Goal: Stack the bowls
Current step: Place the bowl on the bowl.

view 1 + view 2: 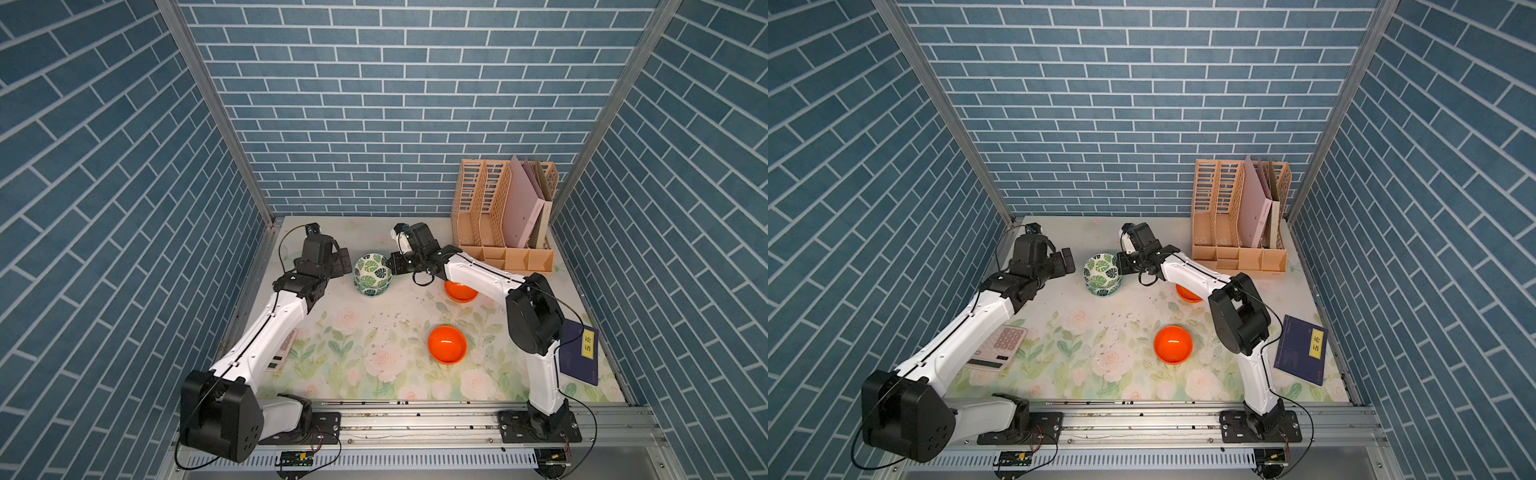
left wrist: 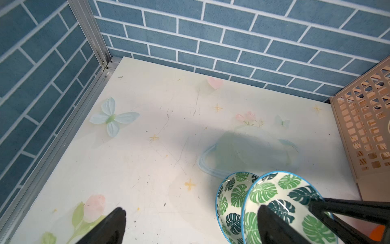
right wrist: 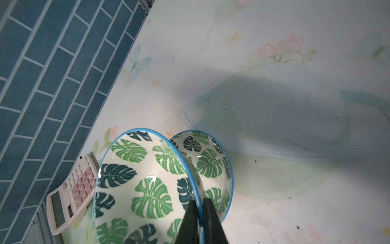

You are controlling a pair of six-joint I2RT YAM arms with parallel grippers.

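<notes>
Right claw is clamping shut on the rim of one leaf bowl, holding it tilted above the worktop and partly over the second leaf bowl at the back. Left claw is gaping wide and empty just beside them. Near orange bowl and far orange bowl (half under the right arm) are waiting well apart. Likely best: levelling the held bowl, centring it over the lower rim, sinking until nested, then releasing.

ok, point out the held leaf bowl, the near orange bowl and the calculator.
held leaf bowl (image 3: pixel 147 190), right wrist view, inner bottom.
near orange bowl (image 1: pixel 447 345), in a top view, inside centre.
calculator (image 1: pixel 1007 340), in a top view, keypad.
</notes>
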